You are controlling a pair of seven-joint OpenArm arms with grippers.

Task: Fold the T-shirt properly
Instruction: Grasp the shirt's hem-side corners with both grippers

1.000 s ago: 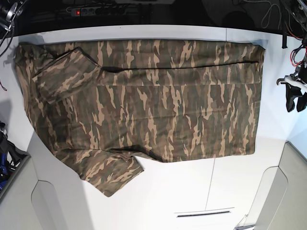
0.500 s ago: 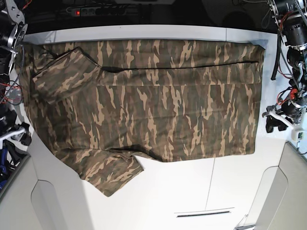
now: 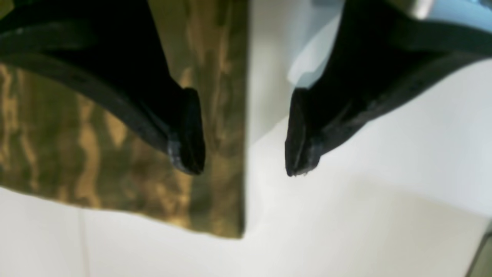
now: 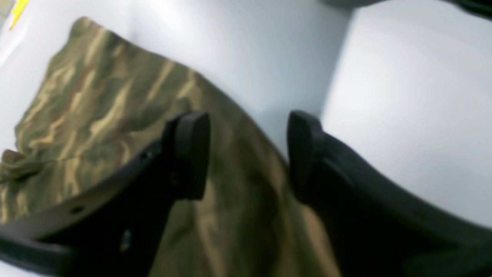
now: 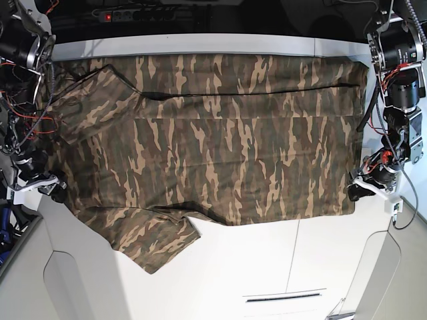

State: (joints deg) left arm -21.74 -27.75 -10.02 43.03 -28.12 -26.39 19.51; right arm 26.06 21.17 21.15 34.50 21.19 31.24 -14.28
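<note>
The camouflage T-shirt [image 5: 213, 140] lies spread flat across the white table [image 5: 267, 267], collar end at the left, hem at the right. One sleeve [image 5: 90, 103] is folded in on top and the other [image 5: 150, 243] sticks out at the front. My left gripper [image 5: 355, 191] is open and empty over the shirt's front right hem corner. In the left wrist view this gripper [image 3: 243, 170] straddles the hem edge [image 3: 226, 115]. My right gripper [image 5: 55, 190] is open and empty at the shirt's left edge. In the right wrist view this gripper [image 4: 248, 123] hangs over the cloth edge [image 4: 96, 107].
A power strip [image 5: 123, 15] with a red light lies behind the table. A narrow slot [image 5: 283, 297] sits near the table's front edge. Grey cut-out panels flank the front corners [image 5: 400, 267]. Bare table shows to the right of the hem [image 3: 365, 211].
Both arms have come in towards the shirt. The left gripper moved down and inward to the front right hem corner. The right gripper moved down to the shirt's left edge.
</note>
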